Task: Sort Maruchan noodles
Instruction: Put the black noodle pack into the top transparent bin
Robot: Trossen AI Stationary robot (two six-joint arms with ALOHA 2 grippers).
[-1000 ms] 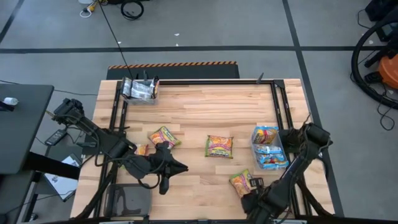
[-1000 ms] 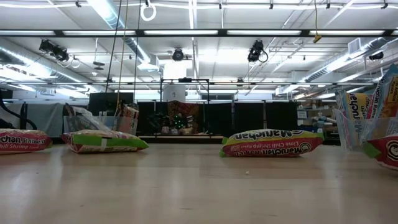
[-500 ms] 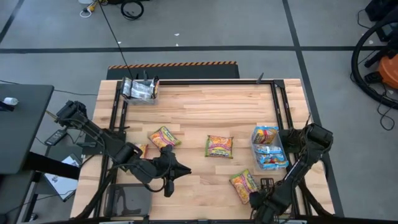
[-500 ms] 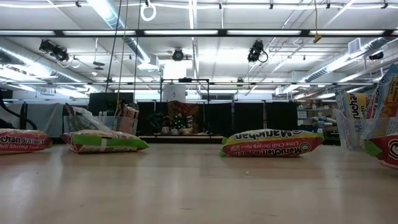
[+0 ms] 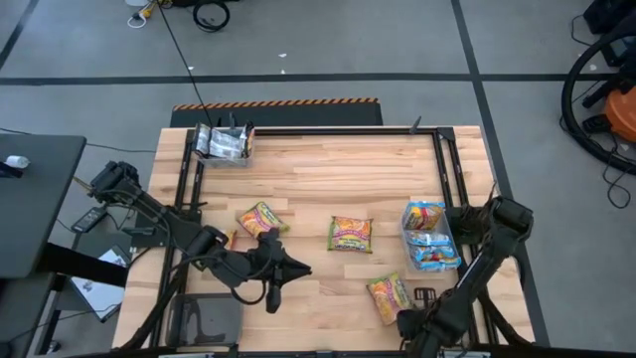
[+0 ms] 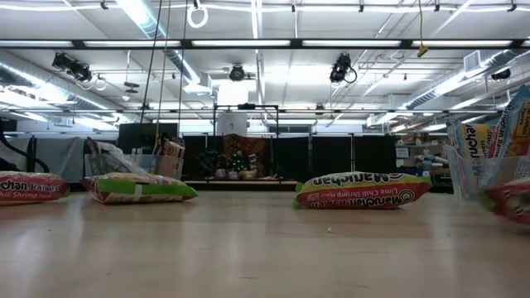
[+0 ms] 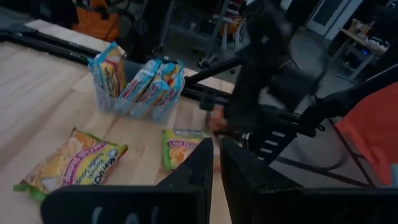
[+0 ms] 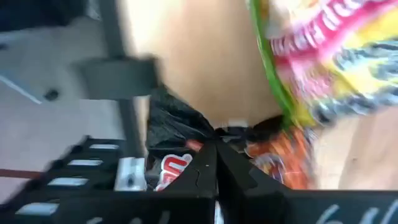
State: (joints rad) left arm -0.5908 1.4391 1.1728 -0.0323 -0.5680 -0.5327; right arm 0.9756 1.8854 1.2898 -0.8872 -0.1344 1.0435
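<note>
table (image 5: 328, 164): wooden; on it: noodle packets (image 5: 351, 234); two clear bins (image 5: 430, 239)

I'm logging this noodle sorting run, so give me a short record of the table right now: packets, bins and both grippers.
loose packets: four orange-yellow ones on the table, two at the left, middle, near the right arm
right bin: holds packets standing on edge
far bin: holds silver packets
left gripper: shut, holding nothing, above the table's front left
right gripper: shut at the table's front edge, beside the fourth packet; a grip is unclear
</note>
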